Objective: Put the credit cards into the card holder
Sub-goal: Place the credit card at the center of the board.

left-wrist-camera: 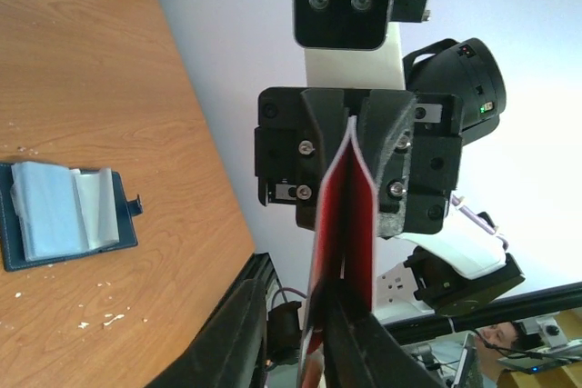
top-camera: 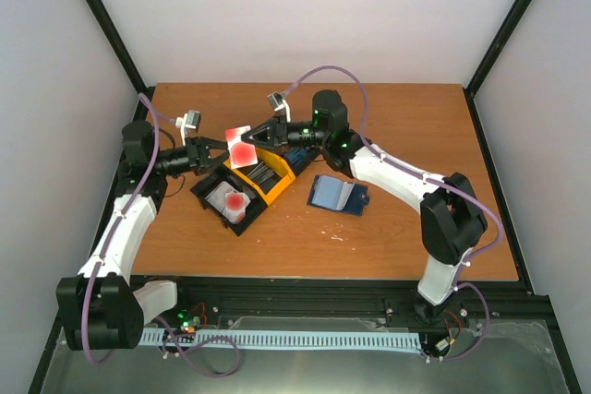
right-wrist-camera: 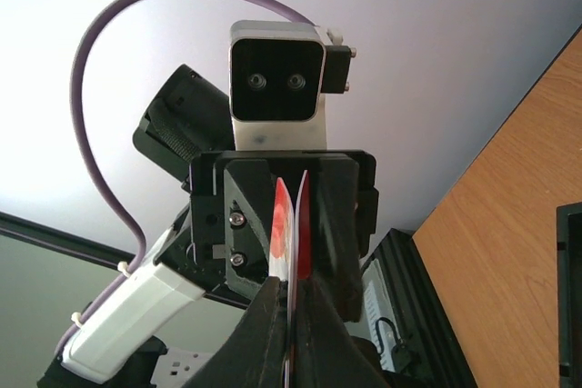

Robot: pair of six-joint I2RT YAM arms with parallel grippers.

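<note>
White-walled booth with a black frame and a brown wooden table point(top-camera: 397, 126). Left of the table's centre, over the far end of a black-and-yellow three-compartment tray point(top-camera: 205, 193), a white plastic credit card with a red blotch point(top-camera: 243, 148) hangs on edge in the air. The right gripper point(top-camera: 261, 138) is pinched flat on one end of it. The left gripper point(top-camera: 220, 148) brackets the other end, jaws partly spread — whether they press it, cannot tell. The wrist views hint at two cards face to face. The dark navy folding card holder point(top-camera: 339, 194) lies open mid-table. Both forearms run level, wrists nose to nose. Likely a handover — the left should bite squarely before the right lets go.
</note>
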